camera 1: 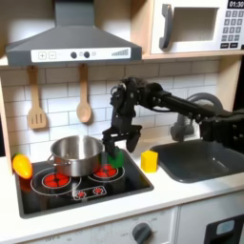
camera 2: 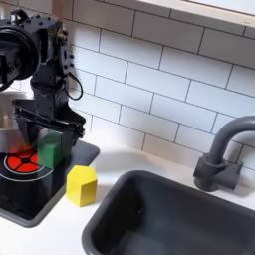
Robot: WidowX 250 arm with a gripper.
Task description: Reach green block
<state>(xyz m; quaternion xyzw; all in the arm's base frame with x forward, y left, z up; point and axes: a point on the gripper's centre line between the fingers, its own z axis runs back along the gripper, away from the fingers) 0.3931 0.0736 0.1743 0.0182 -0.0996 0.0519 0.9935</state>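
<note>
The gripper (camera 2: 46,149) is seen lowered over the toy stove (camera 1: 67,186) in both exterior views, its jaws spread apart — the green block (camera 2: 47,153) is set between the fingers on the red burner (camera 2: 20,162), though contact with it cannot be made out. In the first exterior view, the steel pot (camera 1: 76,152) stands just left of the gripper (camera 1: 112,145). The yellow block (camera 2: 82,185) lies beside the stove's edge, near the sink (camera 2: 169,214).

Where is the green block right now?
In the second exterior view the green block sits on the stove's red burner, between the gripper's fingers, left of the yellow block.
</note>
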